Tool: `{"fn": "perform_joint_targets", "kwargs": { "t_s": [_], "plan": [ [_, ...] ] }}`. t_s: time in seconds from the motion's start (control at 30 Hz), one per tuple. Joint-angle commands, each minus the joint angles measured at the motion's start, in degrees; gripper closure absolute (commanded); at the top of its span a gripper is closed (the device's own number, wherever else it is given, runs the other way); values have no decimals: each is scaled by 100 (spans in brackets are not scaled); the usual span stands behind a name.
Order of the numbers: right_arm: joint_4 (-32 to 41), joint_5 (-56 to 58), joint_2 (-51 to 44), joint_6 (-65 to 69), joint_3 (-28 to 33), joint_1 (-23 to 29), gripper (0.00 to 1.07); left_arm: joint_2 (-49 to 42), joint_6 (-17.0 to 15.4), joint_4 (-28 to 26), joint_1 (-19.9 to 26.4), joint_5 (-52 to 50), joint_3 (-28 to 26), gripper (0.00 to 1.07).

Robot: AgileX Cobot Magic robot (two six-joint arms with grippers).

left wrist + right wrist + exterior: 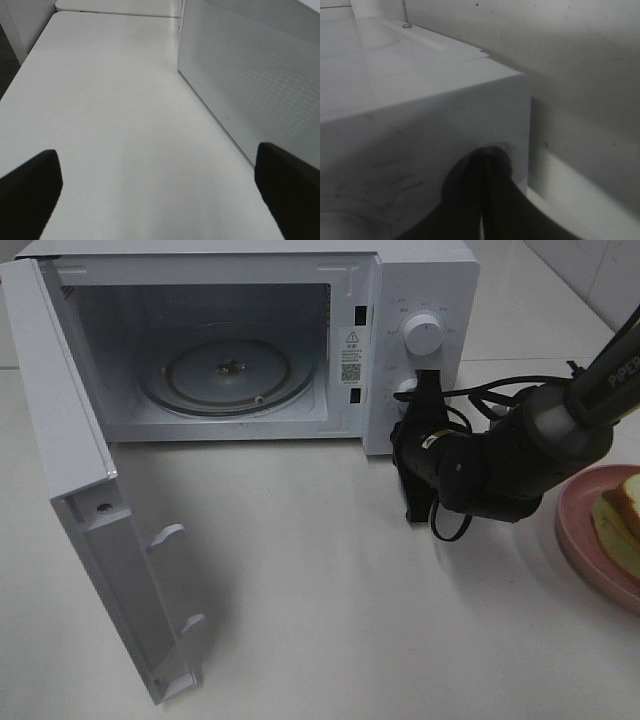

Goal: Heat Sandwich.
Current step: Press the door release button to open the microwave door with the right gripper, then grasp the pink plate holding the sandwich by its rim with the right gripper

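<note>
The sandwich (620, 518) is pictured far right, nearer than the right gripper (420, 390), whose jaws are pressed together toward the microwave (425, 280); the left gripper (159, 197) is held spread.

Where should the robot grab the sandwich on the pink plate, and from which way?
Probably from above, pinching the sandwich across its two opposite bread sides. It lies low on the pink plate, whose raised rim would hinder a sideways reach. It is partly cut off at the picture's edge.
</note>
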Motion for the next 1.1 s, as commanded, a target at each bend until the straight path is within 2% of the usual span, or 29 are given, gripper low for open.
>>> {"fn": "perform_joint_targets", "kwargs": {
  "t_s": [0.03,0.37,0.67,0.8,0.83,0.87,0.97,1.0,1.1],
  "plan": [
    [-281,-642,-115,17,80,52,107,-132,0,-11,-29,-57,23,6],
    [-286,-596,-367,11,751,195,107,-132,0,-11,-29,-57,23,6],
    [-361,-350,-1089,-493,1438,195,106,-132,0,-11,-29,-57,23,6],
    [-464,556,-1684,-1203,1662,195,105,-132,0,-11,-29,-57,23,6],
    [-458,1123,-1902,-1650,1679,195,105,-132,0,-11,-29,-57,23,6],
    [-458,1123,-1902,-1650,1679,195,105,-132,0,-11,-29,-57,23,6],
    [-447,1885,-2229,-2504,1673,155,104,-132,0,-11,-29,-57,23,6],
    [-430,2252,-2395,-3157,1673,155,104,-132,0,-11,-29,-57,23,6],
    [-430,2550,-2550,-3793,1673,155,104,-132,0,-11,-29,-57,23,6]
  ]
}}
